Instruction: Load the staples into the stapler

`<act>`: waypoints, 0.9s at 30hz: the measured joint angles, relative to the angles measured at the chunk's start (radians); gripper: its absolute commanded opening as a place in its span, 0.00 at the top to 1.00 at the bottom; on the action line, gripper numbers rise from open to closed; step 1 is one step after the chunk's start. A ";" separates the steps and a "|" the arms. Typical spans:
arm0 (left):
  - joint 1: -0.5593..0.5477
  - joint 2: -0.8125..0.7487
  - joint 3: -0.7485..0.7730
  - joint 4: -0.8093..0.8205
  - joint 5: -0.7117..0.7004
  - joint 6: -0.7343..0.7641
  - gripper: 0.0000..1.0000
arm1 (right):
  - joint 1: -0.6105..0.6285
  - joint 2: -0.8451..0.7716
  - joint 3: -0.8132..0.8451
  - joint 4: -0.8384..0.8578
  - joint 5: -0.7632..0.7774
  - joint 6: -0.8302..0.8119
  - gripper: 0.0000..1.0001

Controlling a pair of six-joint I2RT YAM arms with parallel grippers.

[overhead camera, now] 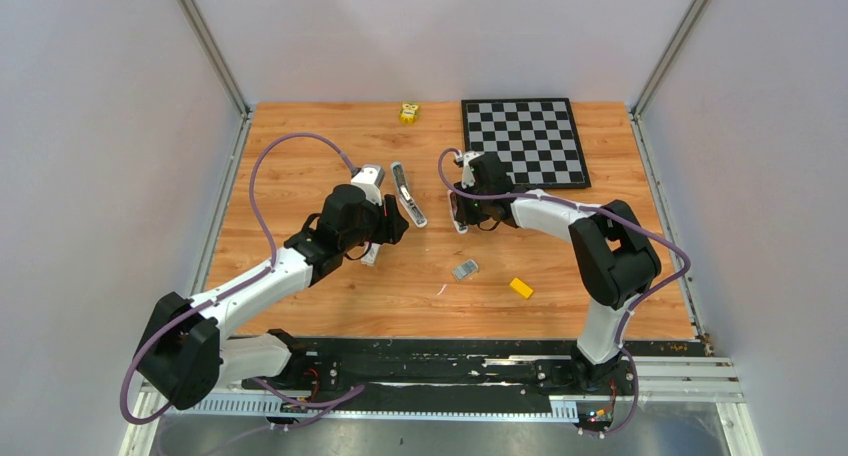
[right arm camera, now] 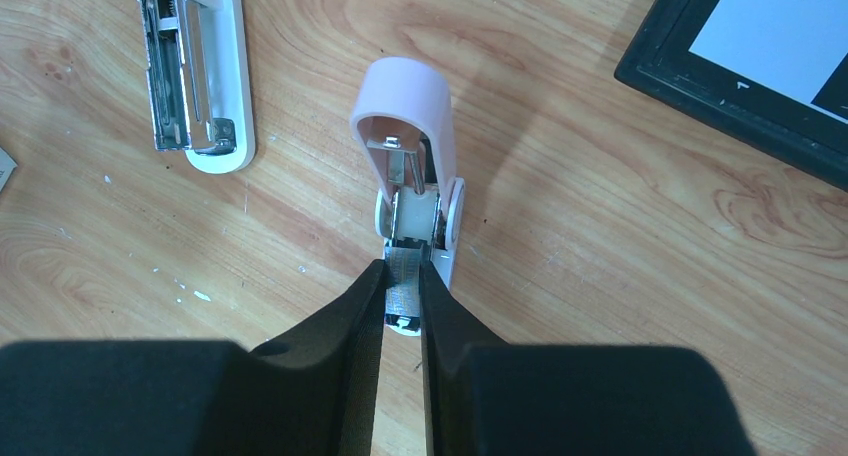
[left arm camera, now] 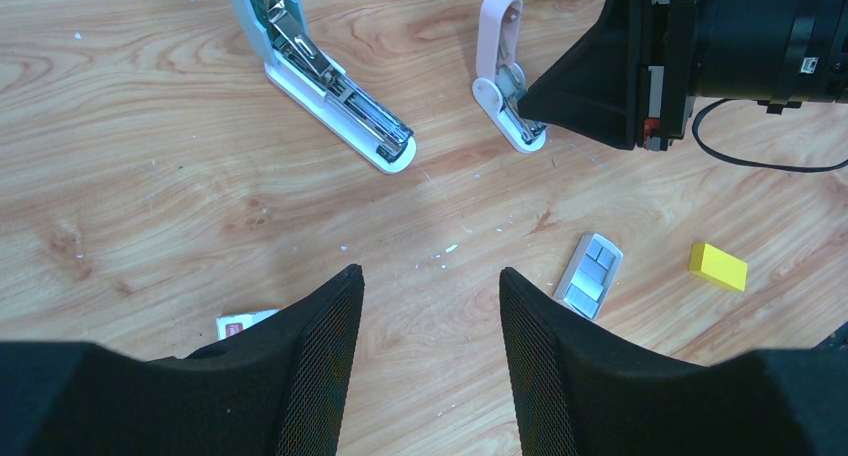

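A pale pink stapler lies on the wooden table with its lid swung up. My right gripper is shut on a ridged silvery strip of staples, held over the stapler's open channel. In the top view the right gripper sits over this stapler. More staples, as silvery blocks, lie in a small grey tray nearer the front. My left gripper hovers open over bare wood with nothing between its fingers. In the left wrist view the pink stapler lies ahead of it.
A pale blue stapler lies opened flat between the arms. A yellow block rests front right, with a chessboard behind it. A small yellow toy is at the back. A small white card lies by the left fingers.
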 measured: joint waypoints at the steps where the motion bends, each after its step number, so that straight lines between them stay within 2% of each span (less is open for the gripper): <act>1: 0.000 0.000 0.000 0.000 0.000 0.000 0.45 | 0.000 0.000 0.000 0.000 0.000 -0.001 0.80; 27: 0.000 0.000 0.000 0.000 0.000 0.000 0.44 | 0.000 0.000 -0.013 0.031 0.023 0.013 0.79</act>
